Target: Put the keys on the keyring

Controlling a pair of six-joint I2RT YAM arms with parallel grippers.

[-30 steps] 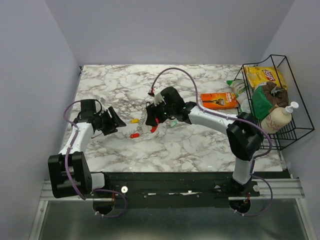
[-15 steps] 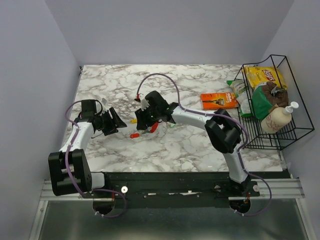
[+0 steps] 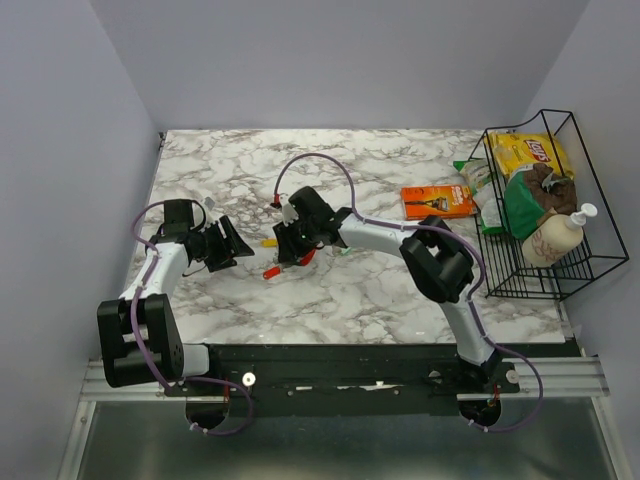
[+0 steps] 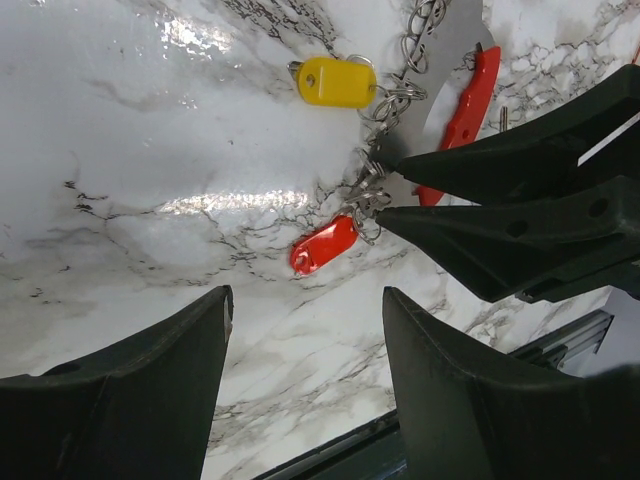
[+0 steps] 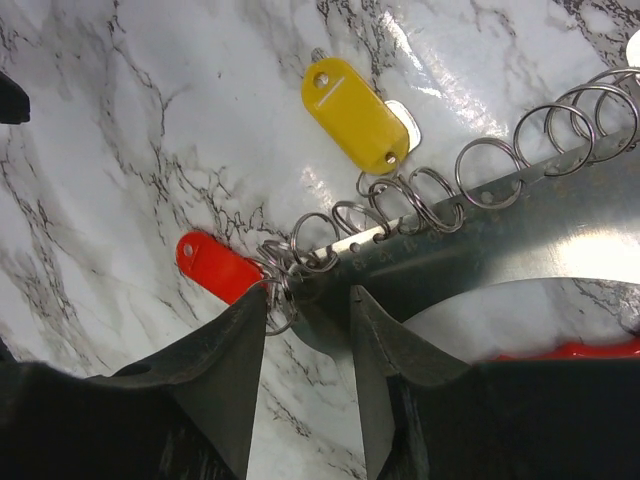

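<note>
Near the middle of the marble table [image 3: 350, 290], in the overhead view, the right claw [image 3: 288, 250] reaches down to a small cluster: a yellow key [image 3: 268, 241] just to its left and a red key [image 3: 270, 272] below that. The left claw [image 3: 225, 243] hangs further left, apart from both keys. An orange packet [image 3: 438, 200] lies toward the right, near a wire basket [image 3: 575, 270] at the table's right edge.

At the bottom of the left wrist view, the left claw [image 3: 225, 243] [image 4: 307, 300] stands with its fingers [image 4: 130, 400] wide apart and only bare marble between them. Above it lies the red key [image 4: 323, 246], with the keyring [image 4: 366, 197] (a knot of thin wire loops) at its upper right end. The right claw [image 4: 385, 188] comes in from the right, its tips on either side of that knot. The yellow key [image 4: 337, 82] sits at the top centre, beside a metal strip [image 4: 450, 40].

Low in the right wrist view, the right claw [image 5: 308, 292] has its fingers [image 5: 210, 390] a narrow gap apart, astride the end of the metal strip [image 5: 480, 240], which carries a row of wire rings [image 5: 485, 160]. Whether they pinch the strip I cannot tell. The keyring [image 5: 282, 300] touches the left fingertip, with the red key [image 5: 215, 265] just left of it and the yellow key [image 5: 355, 115] above.
</note>
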